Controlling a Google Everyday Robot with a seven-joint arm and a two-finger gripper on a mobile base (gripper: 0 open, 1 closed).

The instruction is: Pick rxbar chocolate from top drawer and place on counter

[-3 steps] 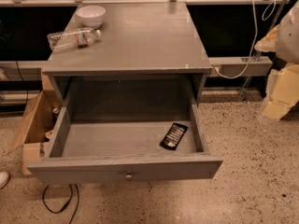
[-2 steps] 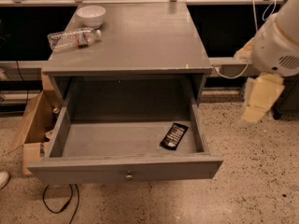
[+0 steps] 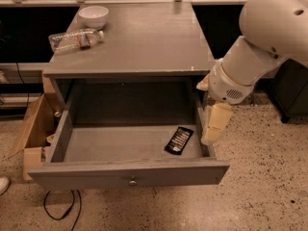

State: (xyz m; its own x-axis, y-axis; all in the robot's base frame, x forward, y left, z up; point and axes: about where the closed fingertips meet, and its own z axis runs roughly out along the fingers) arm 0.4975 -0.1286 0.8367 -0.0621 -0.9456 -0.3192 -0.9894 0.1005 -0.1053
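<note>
The rxbar chocolate point(image 3: 179, 140) is a flat black wrapper with pale lettering. It lies on the floor of the open top drawer point(image 3: 130, 172), near its front right corner. The counter point(image 3: 144, 42) is the grey top of the cabinet above the drawer. My gripper point(image 3: 215, 124) hangs from the white arm point(image 3: 269, 37) that comes in from the upper right. It is over the drawer's right side wall, just right of the bar and slightly above it, not touching it.
A clear water bottle point(image 3: 76, 39) lies on the counter's left side, with a white bowl point(image 3: 94, 16) behind it. An open cardboard box point(image 3: 33, 129) stands on the floor left of the drawer. A black cable point(image 3: 60, 208) lies under the drawer front.
The arm has swung in from the far right and down, bringing the gripper to the drawer's right edge beside the bar. The bar, bottle and bowl have not moved.
</note>
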